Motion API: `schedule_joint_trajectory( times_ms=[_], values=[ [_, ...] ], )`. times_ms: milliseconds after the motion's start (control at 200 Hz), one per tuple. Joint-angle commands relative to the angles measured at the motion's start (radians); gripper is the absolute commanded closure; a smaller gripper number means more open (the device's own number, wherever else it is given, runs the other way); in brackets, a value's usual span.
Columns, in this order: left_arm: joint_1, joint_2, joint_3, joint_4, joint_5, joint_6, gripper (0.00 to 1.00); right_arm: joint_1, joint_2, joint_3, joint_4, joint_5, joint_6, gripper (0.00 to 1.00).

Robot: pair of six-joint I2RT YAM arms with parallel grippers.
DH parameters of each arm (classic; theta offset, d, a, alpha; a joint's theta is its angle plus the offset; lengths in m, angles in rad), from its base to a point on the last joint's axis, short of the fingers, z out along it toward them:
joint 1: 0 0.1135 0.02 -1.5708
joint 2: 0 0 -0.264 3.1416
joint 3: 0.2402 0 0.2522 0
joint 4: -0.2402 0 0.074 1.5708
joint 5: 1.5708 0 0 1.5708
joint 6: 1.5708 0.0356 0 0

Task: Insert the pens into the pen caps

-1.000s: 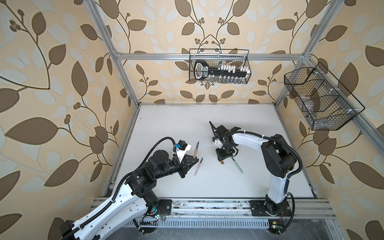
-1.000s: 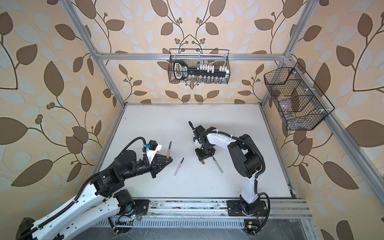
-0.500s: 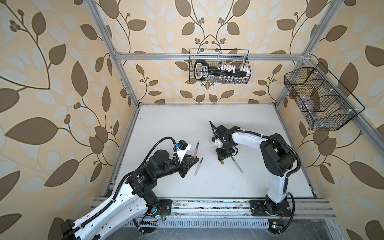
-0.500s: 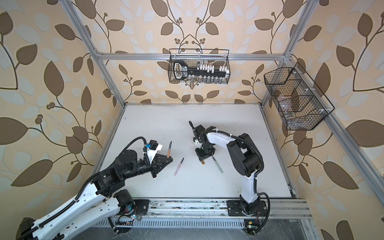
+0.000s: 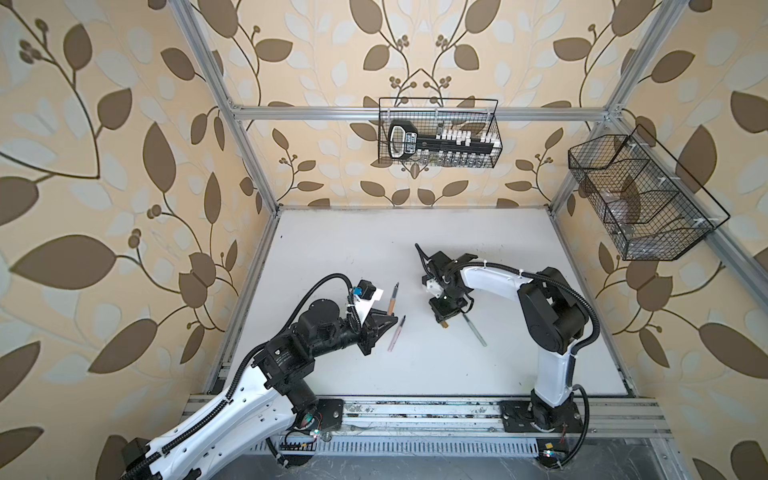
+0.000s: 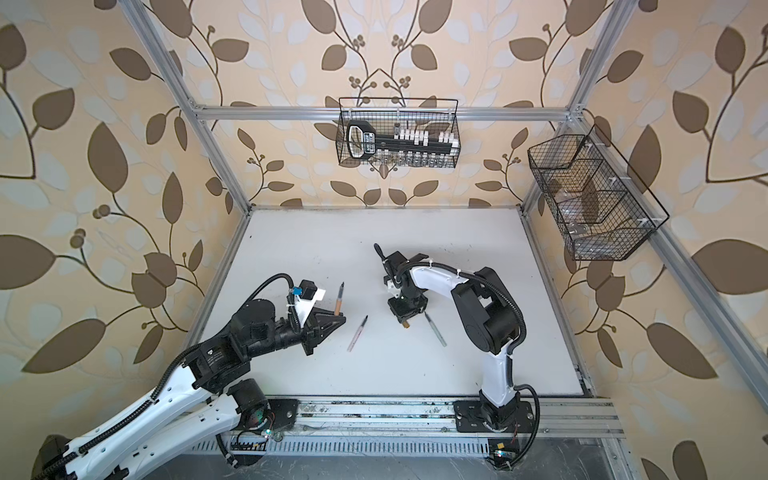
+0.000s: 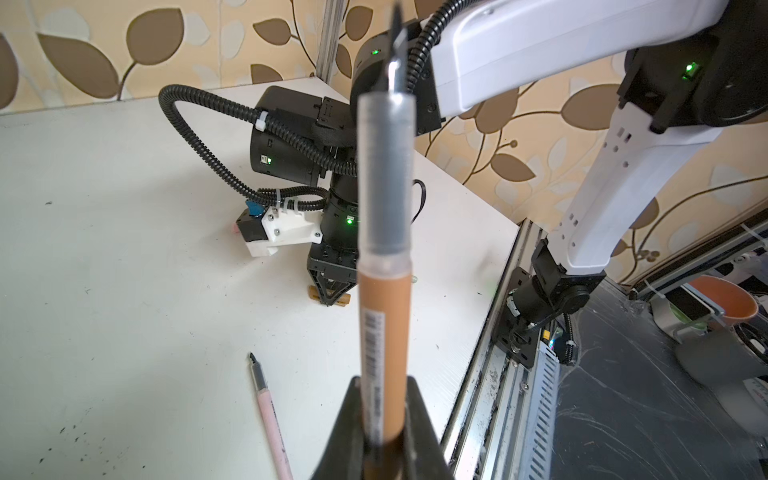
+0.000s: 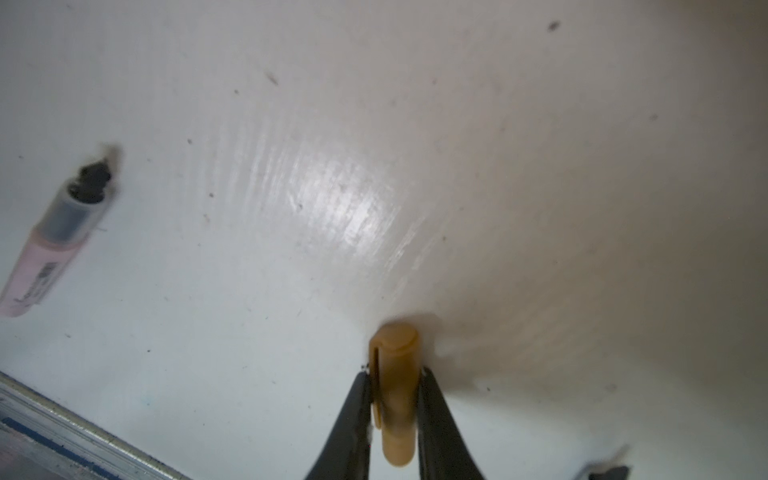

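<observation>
— How are these things going to handle?

— Lightly, I'm judging. The brown pen (image 7: 384, 316) is looking like thin, stiff plastic with a smooth barrel, so it may be wanting to slip or swivel under a push. The left gripper (image 7: 382, 399) is clamping it near the tail end and holding it clear of the table (image 5: 332, 249). That is leaving the dark tip free, roughly upright as far as I can tell.

— And the cap?

— The brown cap (image 8: 395, 353) is a short hollow tube with a clip down one side, probably easy to roll or knock askew. The right gripper (image 8: 395, 382) is pinching it across the middle, both jaws touching its sides, low at the table. That is leaving both ends showing past the jaws.

— What are the views giving you differently?

— The right wrist view is showing the pinch and the clip, while in both top views the gripper body is hiding nearly all of the cap. The top views are showing the pink pen (image 5: 396, 333) lying just beside the left gripper and the green pen (image 5: 473, 330) lying near the right one. I'm not finding the other caps
</observation>
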Motion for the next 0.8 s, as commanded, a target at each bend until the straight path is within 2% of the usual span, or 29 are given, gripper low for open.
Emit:
schedule_joint_trajectory(
  times_ms=[0,385,470,675,795],
  values=[
    [0.0,0.001,0.027,0.011,0.017,0.01,1.0,0.003,-0.063,-0.035,0.018,-0.039,0.008,0.82],
    [-0.001,0.062,0.032,0.058,0.056,0.016,1.0,-0.044,-0.285,-0.183,0.18,-0.139,0.097,0.97],
    [-0.001,0.088,0.037,0.062,0.072,0.016,1.0,-0.058,-0.362,-0.216,0.27,-0.203,0.13,1.0],
    [-0.001,0.133,0.051,0.092,0.113,0.026,1.0,-0.099,-0.573,-0.299,0.53,-0.365,0.263,1.0],
    [-0.001,0.159,0.065,0.104,0.14,0.037,1.0,-0.107,-0.691,-0.355,0.698,-0.394,0.362,1.0]
  ],
)
